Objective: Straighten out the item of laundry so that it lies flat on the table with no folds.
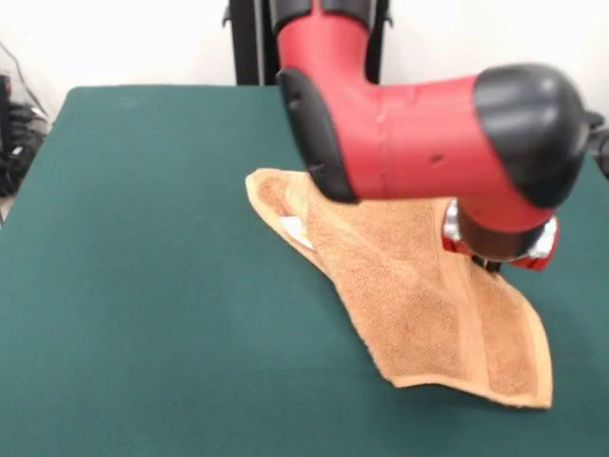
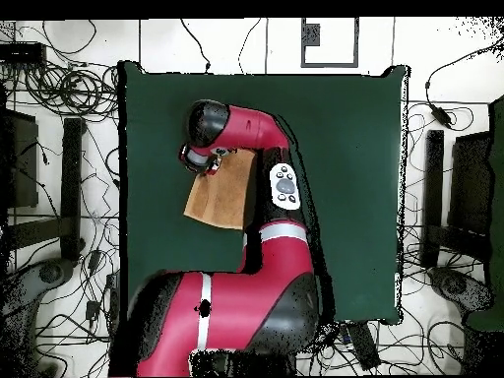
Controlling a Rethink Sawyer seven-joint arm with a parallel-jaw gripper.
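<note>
The tan-orange towel lies in the middle of the dark green table, with a fold running along its length and a woven band toward its near right end. Its small white label shows at the left edge. My gripper is low over the towel's right edge, mostly hidden under the red and black wrist. In the overhead view the gripper sits at the upper left corner of the towel, on the left half of the table. The arm covers the towel's far part.
The arm's red link stretches across the table's far middle. Cables and black stands surround the table on the floor.
</note>
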